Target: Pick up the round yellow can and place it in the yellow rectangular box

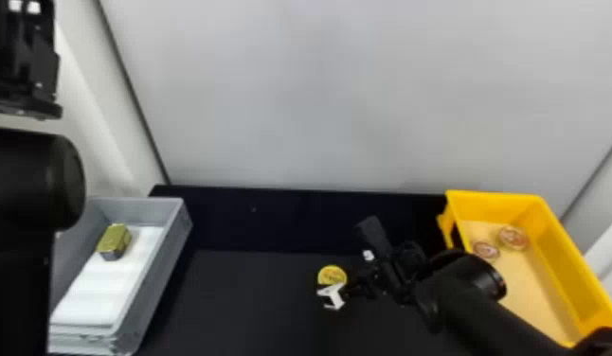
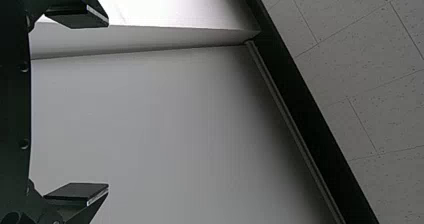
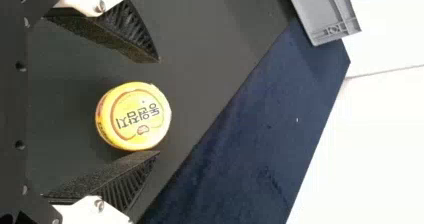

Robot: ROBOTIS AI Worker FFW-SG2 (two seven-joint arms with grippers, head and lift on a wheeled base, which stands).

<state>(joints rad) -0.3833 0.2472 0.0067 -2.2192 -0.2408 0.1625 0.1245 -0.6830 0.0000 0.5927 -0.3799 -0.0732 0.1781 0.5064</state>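
In the head view, the back is filled by a big, flat grey wall. On its left, a thin dark line is seen, then a white side wall. A black worktop is placed below. In the left wrist view, speckled grey tiles are split by thin lines and edged by a black bar.

A smooth yellow plastic box has a soft sheen on its walls, while a gray bin of matt plastic bears a smooth white lining. The matt black surface meets dark blue, cloth-like material.
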